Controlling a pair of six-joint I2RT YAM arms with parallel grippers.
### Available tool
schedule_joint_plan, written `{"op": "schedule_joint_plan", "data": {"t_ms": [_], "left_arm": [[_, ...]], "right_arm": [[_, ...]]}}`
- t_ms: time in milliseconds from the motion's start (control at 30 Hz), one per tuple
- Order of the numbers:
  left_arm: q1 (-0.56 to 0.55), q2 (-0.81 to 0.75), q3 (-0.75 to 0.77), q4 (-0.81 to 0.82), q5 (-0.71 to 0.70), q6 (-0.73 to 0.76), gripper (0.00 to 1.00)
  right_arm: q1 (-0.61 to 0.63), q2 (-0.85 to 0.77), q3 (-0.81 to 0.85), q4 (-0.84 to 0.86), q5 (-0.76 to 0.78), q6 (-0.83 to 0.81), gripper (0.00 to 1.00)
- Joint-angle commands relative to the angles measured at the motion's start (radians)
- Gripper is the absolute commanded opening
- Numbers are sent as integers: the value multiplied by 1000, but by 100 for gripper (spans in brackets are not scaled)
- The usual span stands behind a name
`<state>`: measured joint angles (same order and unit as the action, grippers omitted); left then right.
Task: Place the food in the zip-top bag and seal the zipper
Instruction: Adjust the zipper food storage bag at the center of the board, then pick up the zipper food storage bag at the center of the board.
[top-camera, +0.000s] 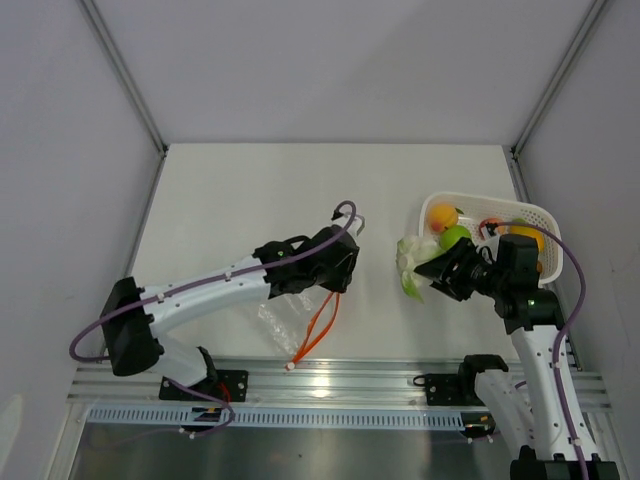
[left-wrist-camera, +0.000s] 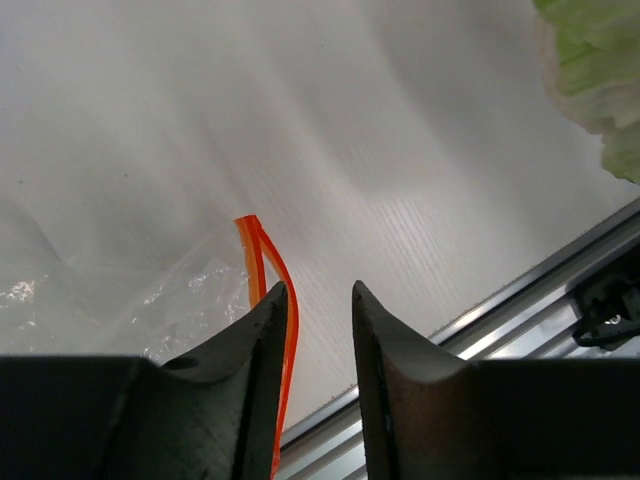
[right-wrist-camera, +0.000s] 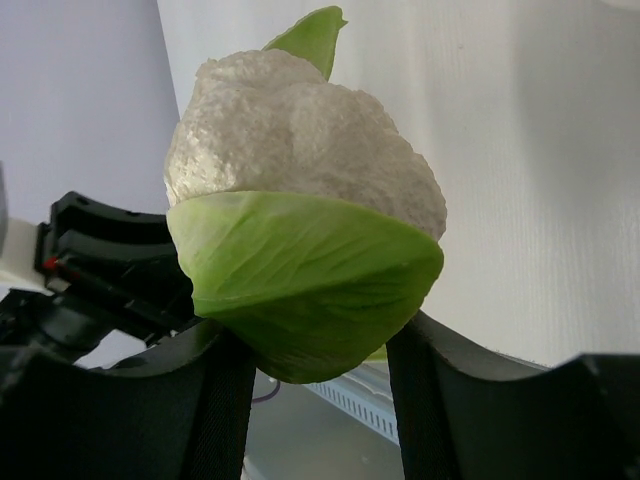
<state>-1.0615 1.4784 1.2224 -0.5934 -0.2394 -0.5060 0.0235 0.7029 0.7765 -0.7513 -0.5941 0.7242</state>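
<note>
The clear zip-top bag (top-camera: 280, 322) lies crinkled at the table's near edge, its red-orange zipper (top-camera: 318, 325) bowed open. My left gripper (top-camera: 338, 270) hovers over the zipper's far end. In the left wrist view, the left gripper (left-wrist-camera: 320, 290) has its jaws slightly apart with nothing between them. The zipper (left-wrist-camera: 262, 250) runs beside the left finger, and the bag (left-wrist-camera: 150, 300) lies to its left. My right gripper (top-camera: 428, 270) is shut on a whitish cauliflower with green leaves (top-camera: 407, 262), held right of the bag. The wrist view shows the cauliflower (right-wrist-camera: 300, 180) gripped in the right gripper (right-wrist-camera: 315, 335).
A white perforated basket (top-camera: 480, 197) stands at the right. It holds an orange fruit (top-camera: 443, 216), a green one (top-camera: 455, 237) and a yellow-orange one (top-camera: 525, 238). A metal rail (top-camera: 330, 375) runs along the near table edge. Walls close in the left, right and back.
</note>
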Motion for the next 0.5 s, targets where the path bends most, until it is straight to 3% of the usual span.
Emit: {"op": "schedule_joint_plan", "data": {"t_ms": [0,67,100,133,200,467], "left_arm": [[-15,-102,-9,-38,12,21,37],[-37,-121,-52,-78,-4,8,48],[-67,-128,-61,-97,-15,-9,66],[-86,-141,-76,-120,-33,-25,75],[-151,-142,-83,-193,-108,-67,84],[-252,-6,-70,-384,-303,-226,82]], "right_arm": [[-11,-19,30,0,-15,-25,0],[-13,-19,24,4,-19,-26,0],[-11,-19,21,7,-22,-25,0],[-13,-19,12,15,-24,-25,0],[-13,-19,3,23,-33,-25,0],[-14,-11,-20,56,-61,-20,0]]}}
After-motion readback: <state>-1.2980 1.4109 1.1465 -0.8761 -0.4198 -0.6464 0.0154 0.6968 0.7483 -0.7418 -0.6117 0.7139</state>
